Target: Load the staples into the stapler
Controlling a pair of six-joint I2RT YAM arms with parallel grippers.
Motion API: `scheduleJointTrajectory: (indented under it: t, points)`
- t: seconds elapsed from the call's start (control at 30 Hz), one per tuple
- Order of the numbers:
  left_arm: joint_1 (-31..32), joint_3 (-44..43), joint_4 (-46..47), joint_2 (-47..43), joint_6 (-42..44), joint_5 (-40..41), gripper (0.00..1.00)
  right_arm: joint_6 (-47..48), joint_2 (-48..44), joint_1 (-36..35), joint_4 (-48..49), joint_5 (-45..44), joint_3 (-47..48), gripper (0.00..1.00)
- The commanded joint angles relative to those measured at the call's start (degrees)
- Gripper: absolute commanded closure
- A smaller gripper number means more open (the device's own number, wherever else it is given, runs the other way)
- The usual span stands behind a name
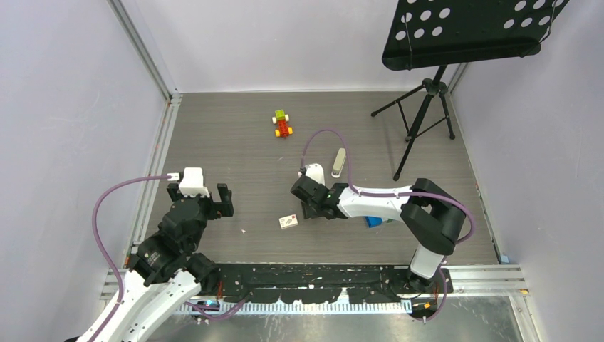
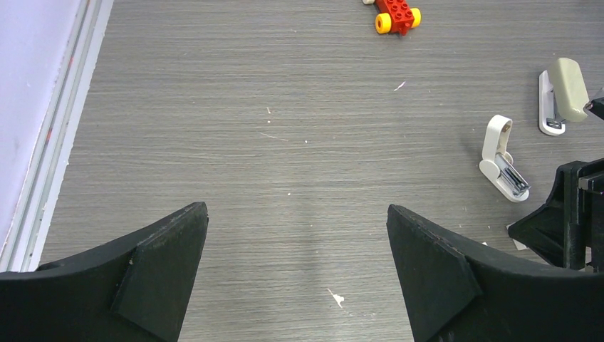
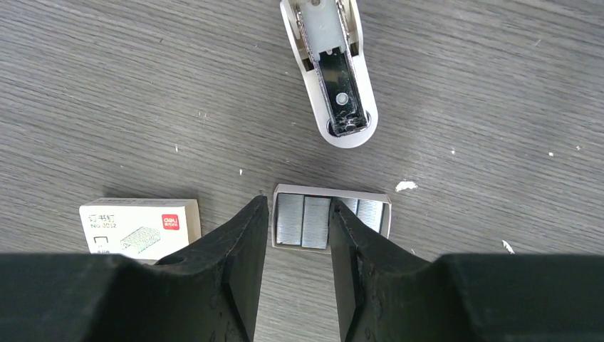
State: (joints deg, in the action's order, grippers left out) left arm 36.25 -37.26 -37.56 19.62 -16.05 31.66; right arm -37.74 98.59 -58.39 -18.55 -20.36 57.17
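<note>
The left arm and right arm mix glossy white shells with chunky black joint housings. A purple cable loops off each wrist. A white camera block caps the left wrist. The left gripper has matte black, wedge-shaped fingers.

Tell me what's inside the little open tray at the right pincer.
Silvery staple blocks sit side by side in the tray. The right pincer straddles some and hides part of the row, so the count is unclear.
</note>
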Motion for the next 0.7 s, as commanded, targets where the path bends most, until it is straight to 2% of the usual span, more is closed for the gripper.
scheduleJointTrajectory:
  t: [0.0,0.1,0.2,0.3,0.67]
  points:
    - [-0.38,0.32,2.10,-0.19,0.67,-0.37,0.01,-1.34,1.08,-0.23,1.87,0.71,-0.39,0.59]
    - [-0.34,0.34,2.05,-0.12,0.68,-0.35,0.01,-0.93,0.47,-0.28,2.10,1.55,-0.23,0.64]
    - [-0.37,0.29,2.15,-0.02,0.67,-0.39,0.01,0.36,-0.14,-0.32,0.77,1.44,0.78,0.76]
    - [-0.39,0.29,2.24,0.11,0.67,-0.54,0.01,1.61,-0.35,-0.30,-1.91,0.35,2.47,0.81]
    - [-0.45,0.31,2.33,0.60,0.85,-0.80,0.01,6.12,0.98,-2.52,-11.83,-5.37,9.66,0.79]
